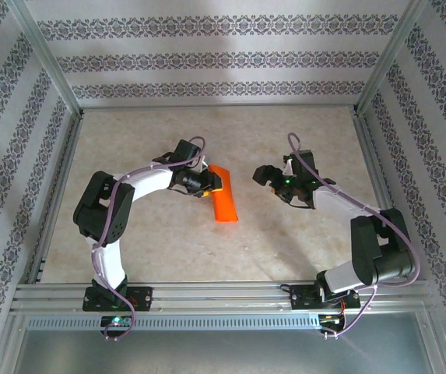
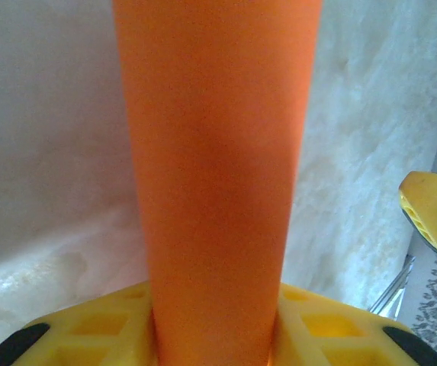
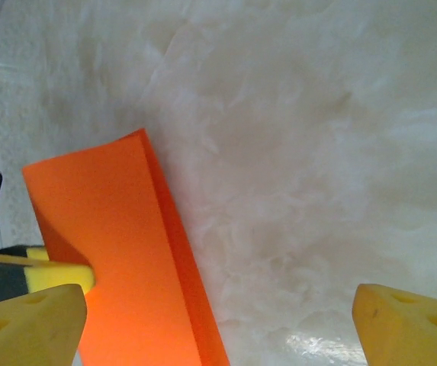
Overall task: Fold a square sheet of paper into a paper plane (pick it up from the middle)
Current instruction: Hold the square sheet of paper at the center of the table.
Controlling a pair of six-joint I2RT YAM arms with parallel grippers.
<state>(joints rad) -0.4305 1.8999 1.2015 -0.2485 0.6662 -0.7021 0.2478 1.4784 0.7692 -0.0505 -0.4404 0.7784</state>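
Item: thin orange-red sheet of paper (image 1: 225,201), folded into a long narrow strip, on the pale marbled table (image 1: 285,132), near the centre.

Position against claw: the left gripper (image 1: 211,183) meets the strip from its left side, near the far end. In the left wrist view the strip (image 2: 218,175) rises from between the yellow fingers (image 2: 100,324) of the left gripper (image 2: 218,339), which are clamped on it.

Axis: long axis runs far to near, with the near end leaning slightly right. A fold ridge runs along the length (image 3: 119,252).

Right gripper (image 1: 261,173): jaws wide apart (image 3: 218,320), holding nothing, just right of the strip.
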